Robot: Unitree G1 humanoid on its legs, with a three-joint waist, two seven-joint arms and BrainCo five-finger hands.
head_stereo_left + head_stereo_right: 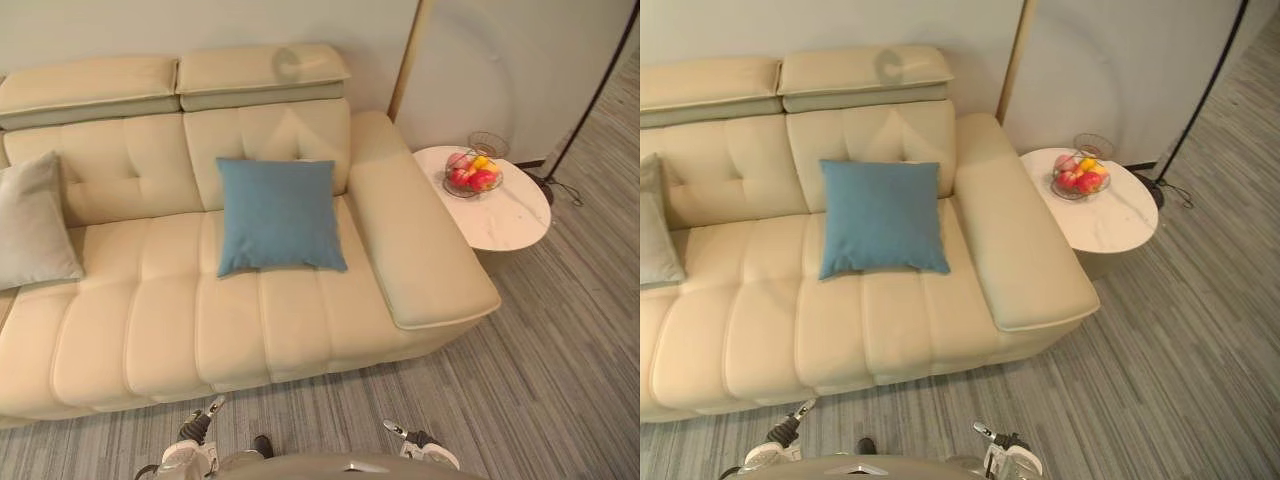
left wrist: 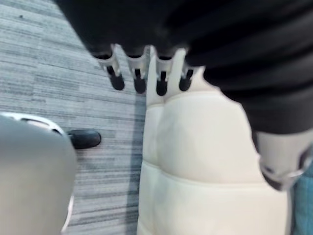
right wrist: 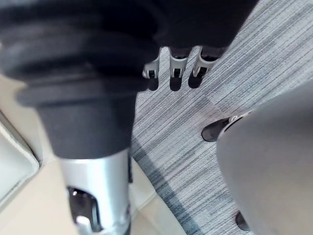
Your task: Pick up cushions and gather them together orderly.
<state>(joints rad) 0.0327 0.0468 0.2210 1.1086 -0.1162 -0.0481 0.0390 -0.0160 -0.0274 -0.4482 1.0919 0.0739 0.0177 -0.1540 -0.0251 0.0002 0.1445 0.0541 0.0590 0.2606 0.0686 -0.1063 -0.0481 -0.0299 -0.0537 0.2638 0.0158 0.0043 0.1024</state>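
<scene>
Nearest the viewer, the robot's left hand [image 2: 139, 73] and right hand [image 3: 175, 73] are hanging low in front of the cream sofa [image 1: 150, 330], fingers straight and relaxed, grasping nothing. The left is hovering over the sofa's front edge, the right over the striped grey carpet [image 1: 560, 380]. A blue cushion [image 1: 278, 215] is leaning against the backrest towards the right armrest, and a grey cushion [image 1: 35, 225] is leaning at the seat's far left, well apart from it. A round white side table [image 1: 515, 220] holding a fruit basket [image 1: 473, 175] is standing just beside the armrest. The task appears to be only beginning, with neither cushion touched yet. The next move is probably calling for a turn to the right, away from the sofa and towards the open carpet.
</scene>
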